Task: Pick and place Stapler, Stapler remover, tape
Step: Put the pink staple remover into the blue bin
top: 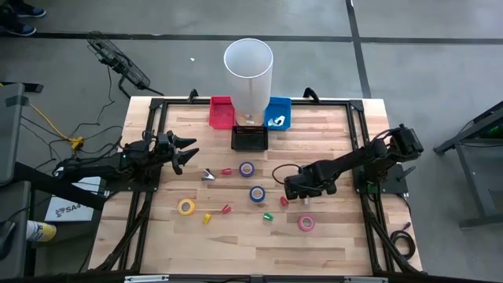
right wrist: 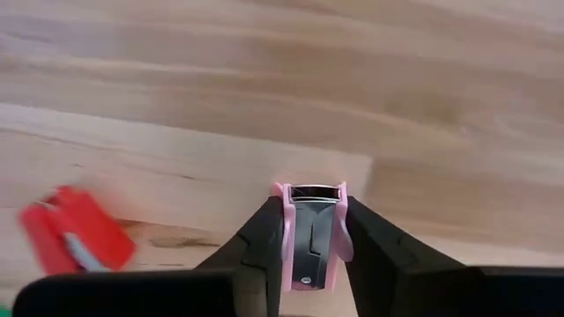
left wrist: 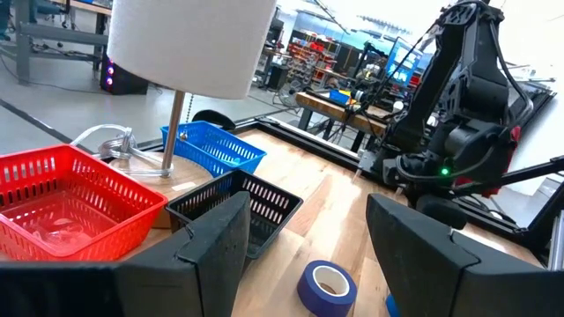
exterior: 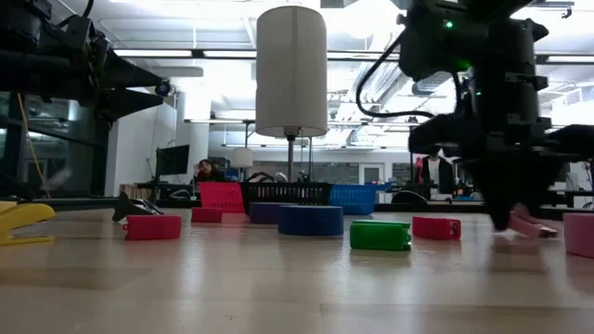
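Note:
My right gripper (top: 302, 193) points down over the right half of the table, shut on a small pink stapler (right wrist: 313, 231), which also shows in the low view (exterior: 529, 225). My left gripper (top: 185, 154) hovers open over the table's left part, touching nothing; in its wrist view (left wrist: 304, 242) a blue tape roll (left wrist: 324, 287) lies ahead. Flat on the wood lie two blue tape rolls (top: 247, 169) (top: 257, 192), a yellow one (top: 185, 207) and a pink one (top: 306, 223). Small red (top: 284, 201), green (top: 268, 218) and yellow (top: 207, 218) pieces lie among them. My right gripper pinches the pink stapler between its two fingers (right wrist: 260, 246), one on each long side (right wrist: 284, 220). The fingers come from above, pointing down. In the low view the stapler hangs tilted below them, low over the wood; whether it touches the table I cannot tell.
A red basket (top: 222, 112), a black basket (top: 249, 138) and a blue basket (top: 277, 112) stand at the far edge beside a lamp with a tall white shade (top: 248, 67). A silver piece (top: 208, 174) and two more red pieces (top: 226, 170) (top: 225, 210) lie mid-table.

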`<state>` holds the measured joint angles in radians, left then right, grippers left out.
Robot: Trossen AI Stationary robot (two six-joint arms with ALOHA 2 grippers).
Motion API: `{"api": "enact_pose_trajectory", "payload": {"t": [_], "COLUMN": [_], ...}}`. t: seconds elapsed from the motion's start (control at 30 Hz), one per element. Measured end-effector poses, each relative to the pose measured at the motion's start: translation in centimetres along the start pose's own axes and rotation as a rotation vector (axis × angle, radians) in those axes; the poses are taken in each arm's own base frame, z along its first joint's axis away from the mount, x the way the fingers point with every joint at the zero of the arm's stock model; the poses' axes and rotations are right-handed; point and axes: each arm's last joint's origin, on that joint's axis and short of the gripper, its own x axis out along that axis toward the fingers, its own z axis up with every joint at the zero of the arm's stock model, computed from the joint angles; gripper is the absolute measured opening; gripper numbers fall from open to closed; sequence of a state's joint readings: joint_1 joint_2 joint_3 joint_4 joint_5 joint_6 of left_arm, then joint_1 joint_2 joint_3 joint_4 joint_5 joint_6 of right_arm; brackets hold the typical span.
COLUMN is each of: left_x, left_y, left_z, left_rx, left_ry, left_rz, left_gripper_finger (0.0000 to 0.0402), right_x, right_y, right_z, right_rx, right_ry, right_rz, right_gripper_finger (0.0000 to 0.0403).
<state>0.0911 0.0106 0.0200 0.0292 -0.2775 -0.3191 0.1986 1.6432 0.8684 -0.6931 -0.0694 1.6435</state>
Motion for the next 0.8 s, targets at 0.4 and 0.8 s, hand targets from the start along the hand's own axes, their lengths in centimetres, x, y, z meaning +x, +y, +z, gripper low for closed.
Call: {"api": "enact_pose_trajectory", "payload": {"t": [0.4,0.8], "left_x": [0.0,0.0], "left_y": [0.0,0.0], "left_z": [0.0,0.0], "left_rx": [0.000,0.000], "left_ry": [0.000,0.000], "left_rz": [0.001,0.000], "left_gripper_finger": [0.0225,0.0225], "right_x": [-2.0,-5.6], "right_y": [2.2,1.0], "right_z": [4.4,12.5], "right_rx": [-0.031,-0.082], "right_ry": [-0.141,-0.389], "right_rz": [0.293,0.428], "right_gripper_finger": [0.0080,0.0081]}}
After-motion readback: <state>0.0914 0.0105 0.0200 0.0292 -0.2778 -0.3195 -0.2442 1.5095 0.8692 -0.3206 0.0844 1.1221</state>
